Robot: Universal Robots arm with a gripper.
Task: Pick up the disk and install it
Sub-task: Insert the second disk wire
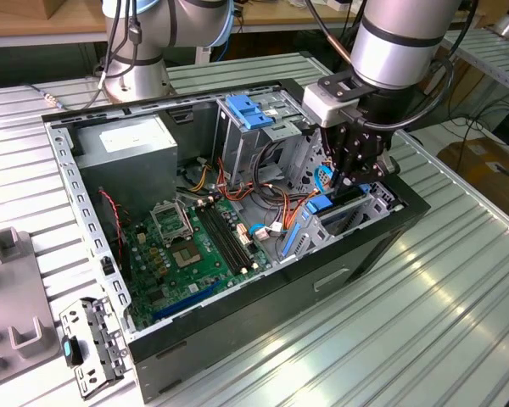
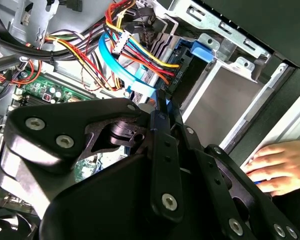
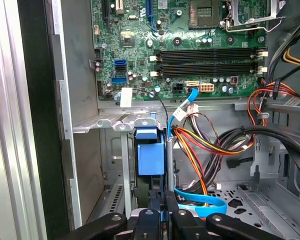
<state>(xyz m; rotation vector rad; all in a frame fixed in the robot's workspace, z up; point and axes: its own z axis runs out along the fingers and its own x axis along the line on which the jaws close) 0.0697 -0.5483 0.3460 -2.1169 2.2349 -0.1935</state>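
Observation:
The disk (image 1: 324,207) stands on edge in the drive bay at the exterior view's right end of the open computer case (image 1: 263,314). Its blue carrier rails are visible, but its label is hidden. My gripper (image 1: 356,178) reaches down into the bay from above. In the first wrist view the black fingers (image 3: 177,218) are drawn close together on the near edge of the disk's blue carrier (image 3: 150,156). The second wrist view shows my gripper (image 2: 164,107) pinching a thin blue edge, with the carrier's blue tab (image 2: 196,50) beyond it.
Orange, yellow and black cables (image 3: 210,145) and a blue ribbon cable (image 3: 202,204) crowd the space beside the bay. The motherboard (image 1: 191,250) lies on the case floor. A bare light-blue bracket (image 1: 250,111) sits higher up. A person's hand (image 2: 280,167) rests outside the case wall.

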